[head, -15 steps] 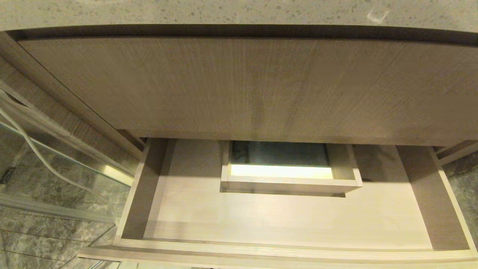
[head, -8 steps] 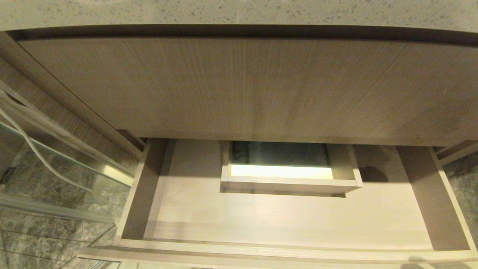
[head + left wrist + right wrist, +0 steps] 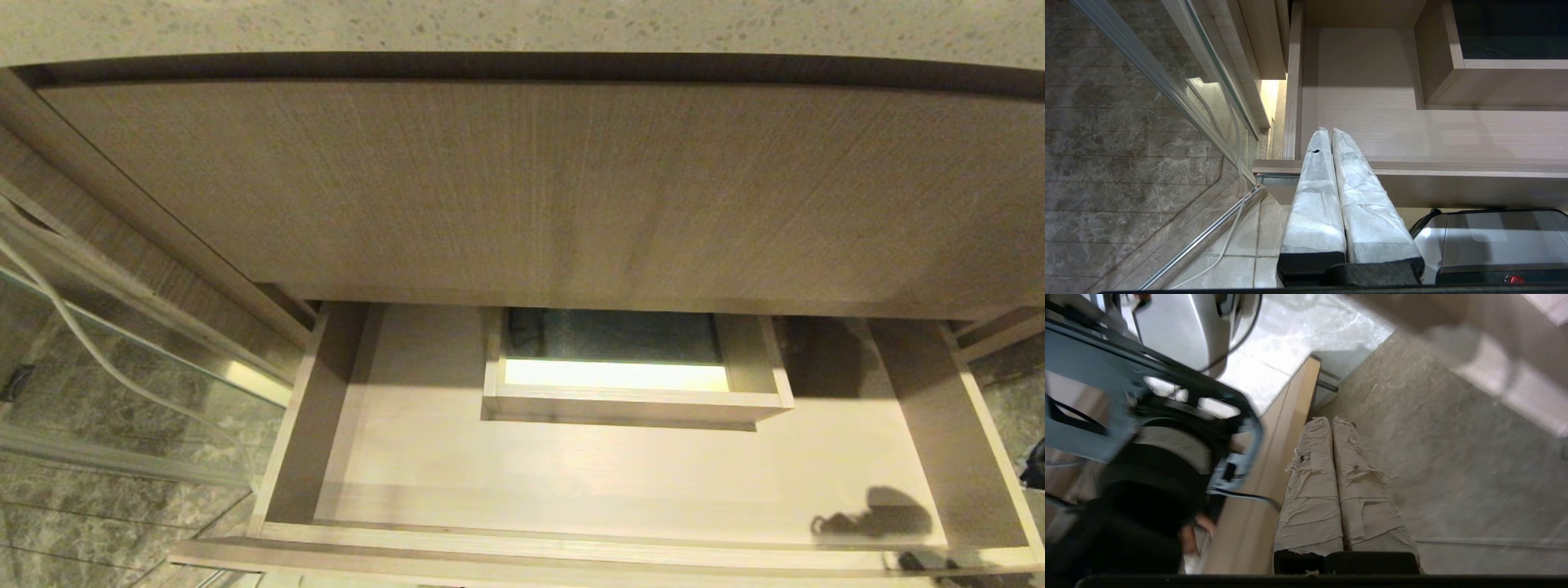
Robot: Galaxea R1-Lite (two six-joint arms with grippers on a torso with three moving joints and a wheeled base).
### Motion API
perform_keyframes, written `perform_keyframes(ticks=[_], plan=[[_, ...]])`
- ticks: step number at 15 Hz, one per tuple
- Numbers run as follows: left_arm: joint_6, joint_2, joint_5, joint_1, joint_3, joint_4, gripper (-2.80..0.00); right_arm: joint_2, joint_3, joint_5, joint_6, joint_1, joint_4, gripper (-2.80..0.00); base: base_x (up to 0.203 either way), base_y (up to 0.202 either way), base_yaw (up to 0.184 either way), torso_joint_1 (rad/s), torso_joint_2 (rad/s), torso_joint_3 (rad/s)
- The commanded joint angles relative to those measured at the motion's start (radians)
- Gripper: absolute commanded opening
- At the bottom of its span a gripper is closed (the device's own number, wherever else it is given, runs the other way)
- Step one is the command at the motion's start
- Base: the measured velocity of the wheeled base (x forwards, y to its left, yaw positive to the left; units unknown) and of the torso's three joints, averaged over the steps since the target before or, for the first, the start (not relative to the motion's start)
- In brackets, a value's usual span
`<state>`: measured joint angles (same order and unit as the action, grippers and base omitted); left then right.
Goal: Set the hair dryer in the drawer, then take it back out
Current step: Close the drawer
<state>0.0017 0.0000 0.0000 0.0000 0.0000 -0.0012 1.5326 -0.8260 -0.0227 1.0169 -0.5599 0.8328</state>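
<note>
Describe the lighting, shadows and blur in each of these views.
Head view: warm light on the open drawer; a bright lit strip glows inside its boxed cut-out; a dark shadow lies on the floor of the drawer near its right front corner. Left wrist view: sharp, with shut left gripper over the drawer's front edge. Right wrist view: motion blur smears the dark frame; shut right gripper stays crisp.

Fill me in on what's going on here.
The drawer under the counter is pulled open and holds nothing; the hair dryer is in none of the views. The left claw is shut and empty, hanging at the drawer's front left corner. The right claw is shut and empty too, off past the drawer's right side, barely inside the head view, casting a shadow on the drawer floor.
</note>
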Motion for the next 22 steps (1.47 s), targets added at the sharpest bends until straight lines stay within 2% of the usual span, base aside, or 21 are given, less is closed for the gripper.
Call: perform_keyframes(ticks=[1,6,8,13,22], plan=[[0.000,-0.001,0.000,0.000,0.000,0.000,-2.80,0.193,-0.068,0.016,0.057,-0.021,0.003,-2.80,0.000,0.000,0.000,0.000,0.00,0.000],[0.000,-0.001,0.000,0.000,0.000,0.000,-2.80,0.322,-0.157,0.028,0.096,-0.030,0.008,-2.80,0.000,0.000,0.000,0.000,0.00,0.000],[0.000,-0.001,0.000,0.000,0.000,0.000,-2.80,0.332,-0.155,0.042,0.142,-0.037,0.026,-2.80,0.000,0.000,0.000,0.000,0.00,0.000],[0.000,0.000,0.000,0.000,0.000,0.000,-2.80,0.397,-0.159,0.061,0.193,-0.063,0.038,-2.80,0.000,0.000,0.000,0.000,0.00,0.000],[0.000,-0.001,0.000,0.000,0.000,0.000,-2.80,0.443,-0.157,0.037,0.209,-0.069,0.026,-2.80,0.000,0.000,0.000,0.000,0.00,0.000]])
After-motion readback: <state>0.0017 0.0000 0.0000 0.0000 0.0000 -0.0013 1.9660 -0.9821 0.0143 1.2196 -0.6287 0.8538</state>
